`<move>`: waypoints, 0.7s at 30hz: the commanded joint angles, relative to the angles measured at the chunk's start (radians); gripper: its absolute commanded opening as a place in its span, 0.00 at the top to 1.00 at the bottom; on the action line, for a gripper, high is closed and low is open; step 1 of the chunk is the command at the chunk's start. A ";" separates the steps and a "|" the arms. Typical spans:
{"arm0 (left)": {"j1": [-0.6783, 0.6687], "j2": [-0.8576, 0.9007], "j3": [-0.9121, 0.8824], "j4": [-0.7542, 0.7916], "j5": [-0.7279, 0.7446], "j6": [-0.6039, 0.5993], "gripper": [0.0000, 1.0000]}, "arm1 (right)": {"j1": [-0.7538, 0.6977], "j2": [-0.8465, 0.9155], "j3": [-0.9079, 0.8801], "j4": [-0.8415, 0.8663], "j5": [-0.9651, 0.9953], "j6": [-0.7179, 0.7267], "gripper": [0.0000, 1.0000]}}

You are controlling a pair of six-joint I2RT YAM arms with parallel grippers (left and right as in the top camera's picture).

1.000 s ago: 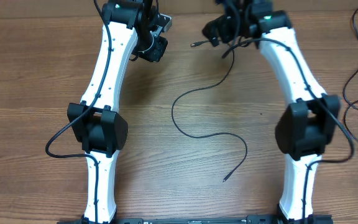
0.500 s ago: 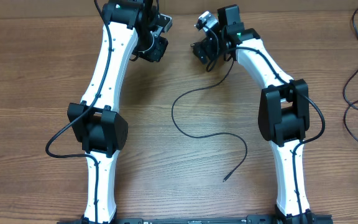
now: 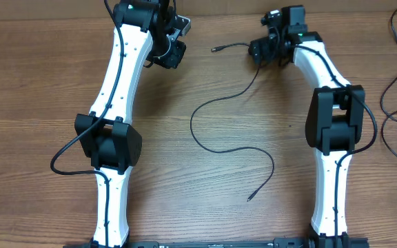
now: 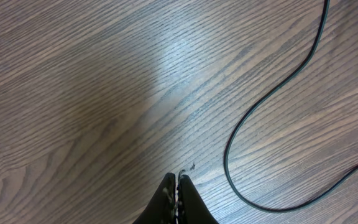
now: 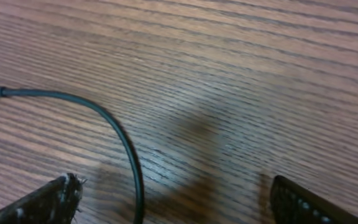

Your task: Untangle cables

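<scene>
One thin black cable lies loose on the wooden table. It runs from a plug end at the top, through a loop in the middle, to a free tip. My right gripper is open low over the cable's upper end. In the right wrist view the cable passes between the spread fingers, nearer the left one, untouched. My left gripper is shut and empty. A curve of the cable lies to its right.
More thin black cables lie at the far right edge of the table. Thick black robot cables hang beside both arms, one looping out left of the left arm. The table is wood-grain.
My right arm swung left toward the cable's plug end half a second ago, then moved back right and lower, and now sits open over the cable. The left arm has not moved.
</scene>
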 commanded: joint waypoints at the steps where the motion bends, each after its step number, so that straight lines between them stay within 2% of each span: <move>1: 0.004 -0.023 0.021 0.000 -0.009 -0.013 0.96 | 0.039 0.038 -0.003 -0.005 -0.047 0.030 0.05; 4: 0.004 -0.023 0.021 0.000 -0.009 -0.013 0.96 | 0.060 0.060 -0.003 -0.021 -0.047 0.031 0.07; 5: 0.004 -0.023 0.021 0.000 -0.009 -0.013 0.96 | 0.065 0.064 -0.003 -0.030 -0.047 0.031 0.11; 6: 0.004 -0.023 0.021 -0.001 -0.009 -0.008 0.96 | 0.074 0.078 -0.004 -0.051 -0.047 0.031 0.44; 7: 0.004 -0.023 0.021 -0.003 -0.017 -0.005 0.96 | 0.078 0.085 -0.011 -0.066 -0.047 0.045 0.96; 13: 0.004 -0.023 0.021 -0.027 -0.063 -0.005 0.96 | 0.077 0.081 -0.025 -0.209 -0.065 0.050 0.96; 21: 0.004 -0.023 0.021 -0.026 -0.062 -0.005 0.96 | 0.077 -0.027 0.014 -0.664 -0.040 0.230 0.96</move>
